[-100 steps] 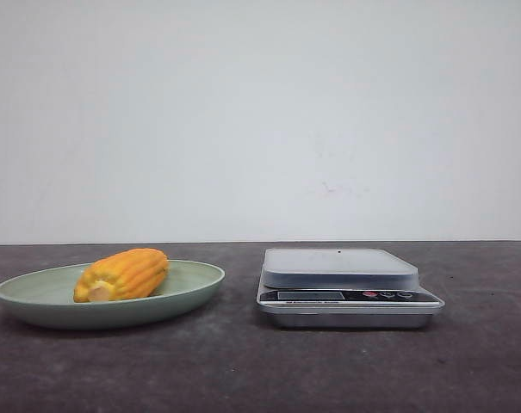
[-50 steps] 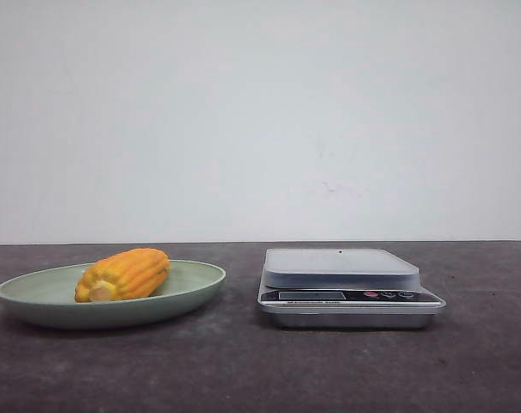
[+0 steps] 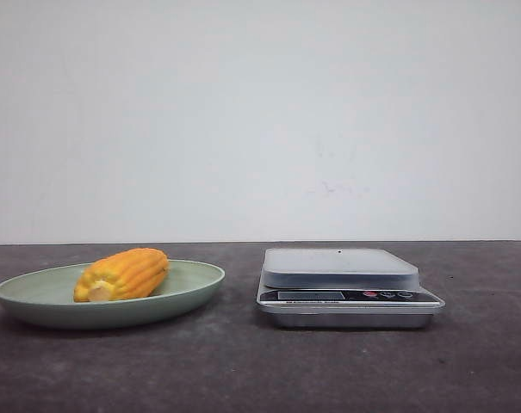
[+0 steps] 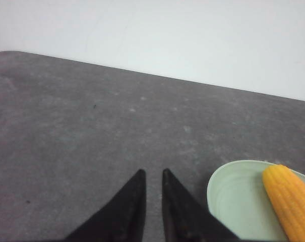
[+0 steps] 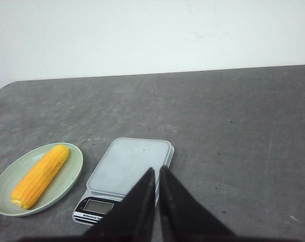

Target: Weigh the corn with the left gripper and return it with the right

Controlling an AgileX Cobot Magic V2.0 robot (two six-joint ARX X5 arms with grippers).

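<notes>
Here, a stubby orange-yellow corn cob [image 3: 122, 274] lies in a shallow pale green oval plate [image 3: 191, 284] toward the dark grey counter's [image 3: 243, 361] left edge, its pale cut end facing the front edge, its long axis running back and rightward. Both black grippers, left [image 4: 152, 175] and right [image 5: 157, 171], hover above the counter with fingers nearly together, holding nothing.

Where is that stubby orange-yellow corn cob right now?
In the front view, the orange-yellow corn cob lies on the pale green plate at table left, beside the silver kitchen scale.
</notes>
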